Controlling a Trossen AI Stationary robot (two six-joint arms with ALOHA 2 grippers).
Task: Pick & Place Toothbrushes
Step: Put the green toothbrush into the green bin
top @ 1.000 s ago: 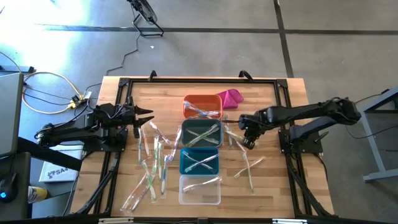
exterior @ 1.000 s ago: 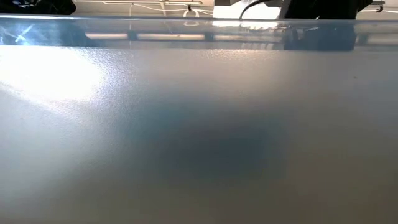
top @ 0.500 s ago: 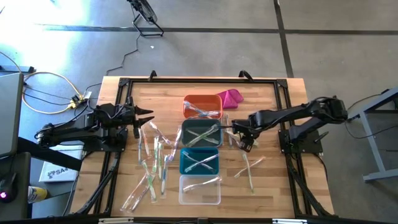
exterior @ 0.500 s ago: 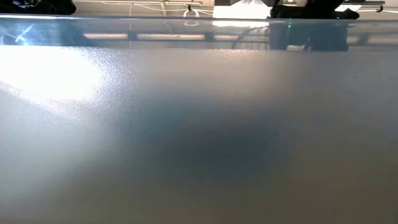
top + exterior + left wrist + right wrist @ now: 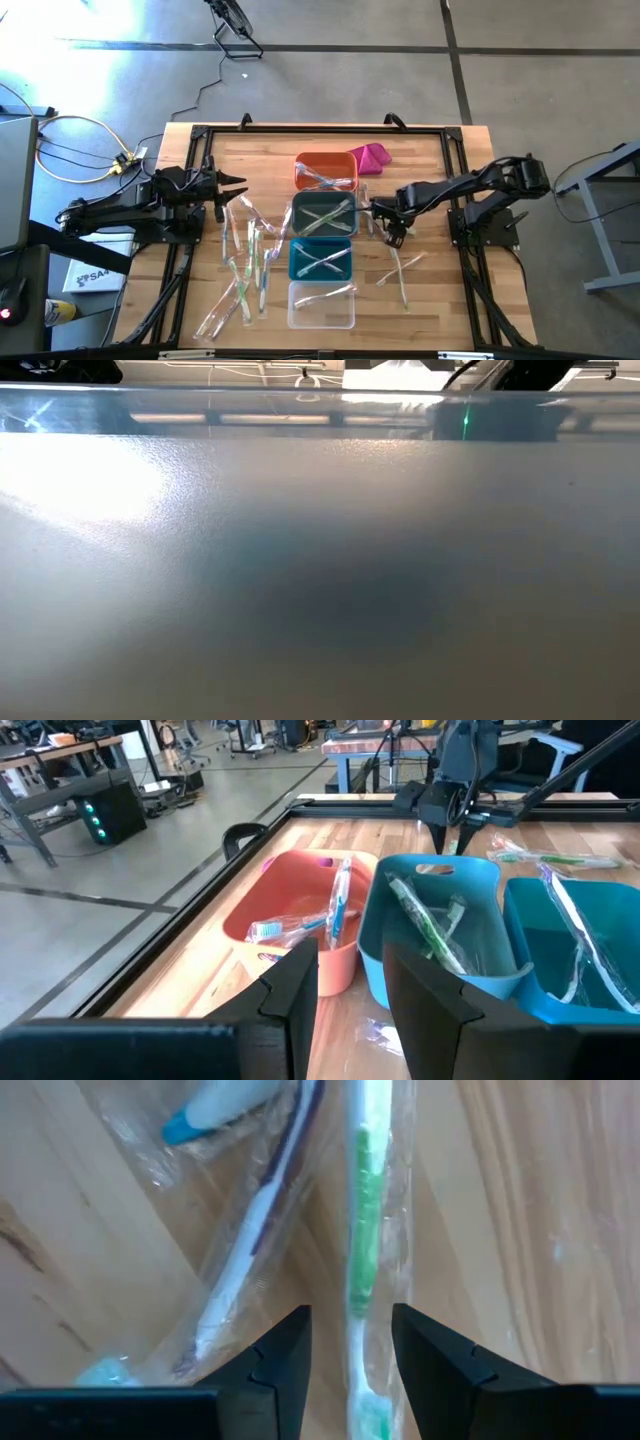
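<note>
My right gripper (image 5: 388, 228) is low over the table just right of the grey bin (image 5: 323, 215). It is open, and in the right wrist view its fingers (image 5: 285, 1355) stand on either side of a green-and-white toothbrush (image 5: 365, 1210) lying flat in its clear wrapper. A blue-and-white toothbrush (image 5: 250, 1250) lies beside it. More toothbrushes lie scattered to the left (image 5: 245, 265) and right (image 5: 397, 272) of the bins, and some lie inside the bins. My left gripper (image 5: 238, 190) waits open near the table's left side.
The orange (image 5: 325, 170), grey, teal (image 5: 320, 260) and clear (image 5: 321, 305) bins stand in a row down the table's middle. A magenta cloth lump (image 5: 372, 155) lies by the orange bin. A black frame (image 5: 455, 160) rims the table. A blurred surface fills the low view.
My right gripper has come down and shifted slightly toward the table's left and near edge, closing in on the toothbrushes beside the grey bin; the arm's elbow has drawn in toward the table.
</note>
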